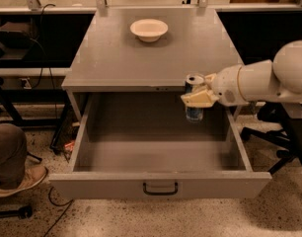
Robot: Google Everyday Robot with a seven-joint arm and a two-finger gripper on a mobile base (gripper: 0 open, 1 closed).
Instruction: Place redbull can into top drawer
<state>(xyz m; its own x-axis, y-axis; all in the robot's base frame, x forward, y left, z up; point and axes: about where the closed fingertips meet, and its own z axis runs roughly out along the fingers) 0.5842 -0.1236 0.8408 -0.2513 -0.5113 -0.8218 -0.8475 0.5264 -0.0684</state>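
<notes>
The top drawer [159, 184] is pulled wide open below the grey cabinet top, its inside bare, with a dark bail handle at the front centre. My gripper [196, 98] comes in from the right on a white arm and is shut on the redbull can [194, 111]. The can is upright, its silver top level with the cabinet's front edge. It hangs in the air over the back right part of the open drawer.
A shallow white bowl [149, 29] sits at the back of the cabinet top [116, 58]. A person's leg and shoe [15, 169] are at the lower left. A chair base [269, 137] stands to the right of the drawer.
</notes>
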